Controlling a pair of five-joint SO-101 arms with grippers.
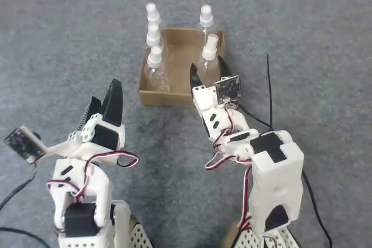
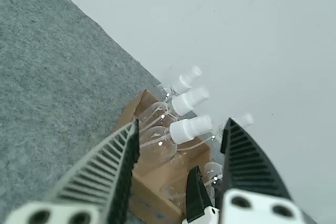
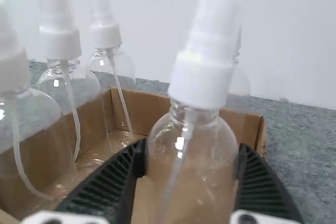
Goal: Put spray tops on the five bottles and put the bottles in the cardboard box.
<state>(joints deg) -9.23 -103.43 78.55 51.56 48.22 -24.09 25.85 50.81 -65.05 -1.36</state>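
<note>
Five clear bottles with white spray tops stand in the cardboard box (image 1: 165, 98). Three line its left side (image 1: 156, 65), one is at the far right (image 1: 206, 18). My right gripper (image 1: 207, 65) is shut on the fifth bottle (image 1: 209, 50) at the box's near right. In the right wrist view its black fingers (image 3: 123, 174) press that bottle's body (image 3: 189, 150) from both sides. My left gripper (image 1: 106, 94) is open and holds nothing, above the carpet, short of the box's left front corner. Through it I see the capped bottles (image 2: 189, 128) and the box (image 2: 144, 187).
Grey carpet (image 1: 64, 56) covers the table on all sides of the box. A white wall (image 2: 236, 35) runs behind the box. A black cable (image 1: 270, 94) trails to the right of the right arm.
</note>
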